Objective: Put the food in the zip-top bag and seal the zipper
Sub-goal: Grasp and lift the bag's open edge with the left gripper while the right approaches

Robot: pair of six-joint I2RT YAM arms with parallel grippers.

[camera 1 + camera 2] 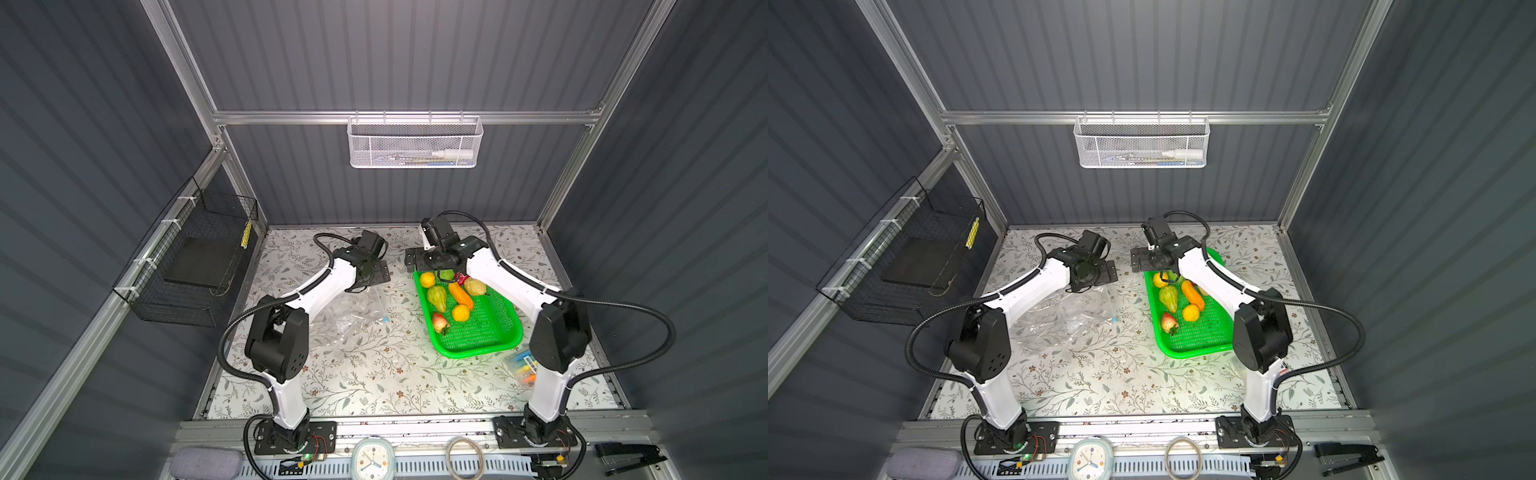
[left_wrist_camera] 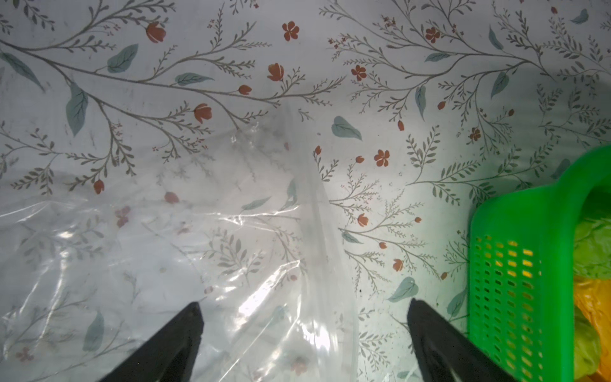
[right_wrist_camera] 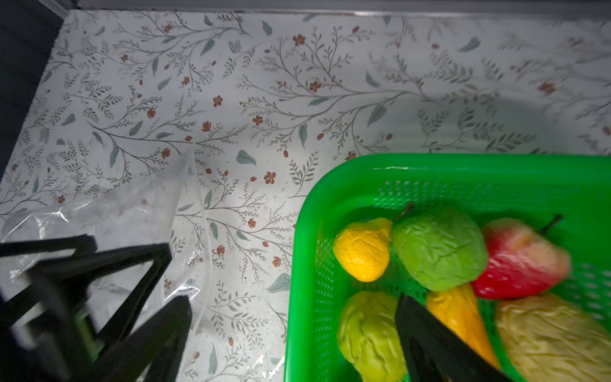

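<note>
Left claw point(image 2: 304, 317): spread apart, held over bag point(image 2: 132, 264) edge.
Right claw point(image 3: 294, 314): spread apart, basket point(image 3: 463, 165) rim straddled.
Food point(image 3: 439, 254): kept in basket, 3 o'clock of bag; gourd point(image 3: 367, 330) not touched.

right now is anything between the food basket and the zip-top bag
Nothing visible lies between them: only bare floral tabletop separates the green basket from the zip-top bag. The open left gripper hangs above the bag's edge.

Green basket point(image 1: 478, 352), marker packet point(image 1: 523, 366), clock point(image 1: 372, 459), stapler point(image 1: 628, 458)
</note>
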